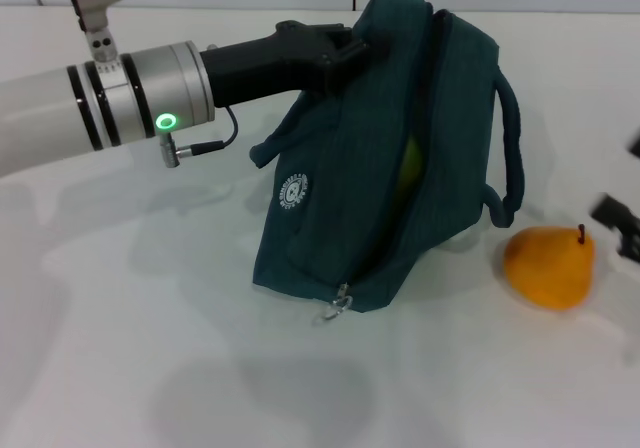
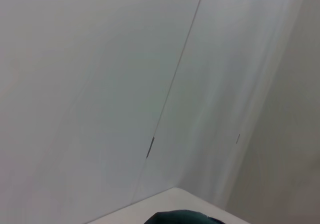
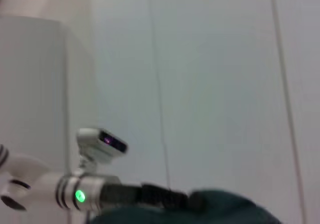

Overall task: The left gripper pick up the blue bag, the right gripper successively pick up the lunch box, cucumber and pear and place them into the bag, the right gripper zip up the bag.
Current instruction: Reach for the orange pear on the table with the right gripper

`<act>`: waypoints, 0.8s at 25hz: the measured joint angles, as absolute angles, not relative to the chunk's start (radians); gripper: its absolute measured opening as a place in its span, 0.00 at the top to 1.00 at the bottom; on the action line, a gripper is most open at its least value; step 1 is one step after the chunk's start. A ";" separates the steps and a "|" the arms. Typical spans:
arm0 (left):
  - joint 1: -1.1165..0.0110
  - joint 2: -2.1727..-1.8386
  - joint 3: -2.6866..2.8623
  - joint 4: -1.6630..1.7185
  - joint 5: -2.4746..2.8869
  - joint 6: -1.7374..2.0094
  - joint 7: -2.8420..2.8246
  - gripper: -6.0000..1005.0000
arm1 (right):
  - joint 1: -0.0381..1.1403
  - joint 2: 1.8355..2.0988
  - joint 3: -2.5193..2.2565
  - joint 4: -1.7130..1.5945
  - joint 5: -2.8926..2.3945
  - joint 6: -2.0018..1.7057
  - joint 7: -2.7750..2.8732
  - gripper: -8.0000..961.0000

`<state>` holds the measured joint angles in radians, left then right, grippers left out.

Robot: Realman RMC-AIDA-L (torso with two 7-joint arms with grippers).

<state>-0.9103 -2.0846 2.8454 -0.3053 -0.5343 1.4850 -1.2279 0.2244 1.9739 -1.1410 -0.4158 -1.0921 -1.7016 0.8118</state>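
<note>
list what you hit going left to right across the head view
left gripper on its silver-white arm, gripping the bag's top → blue bag, unzipped → pear on the table → right gripper, only partly in view at the edge

Your head cam sat up high, looking forward and down at the table point(image 1: 120, 368), pretty close in. The left wrist cam pointed up at the wall point(image 2: 100, 84), catching just a sliver of the blue bag point(image 2: 180, 217). The right wrist cam faced across toward the left gripper point(image 3: 195, 201), so all three views shared that bag.
</note>
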 joint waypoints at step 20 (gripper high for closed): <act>-0.919 -2.086 2.845 -0.266 -0.538 1.448 -1.200 0.88 | 0.217 1.998 -1.155 -0.320 -1.133 -1.542 0.768 0.41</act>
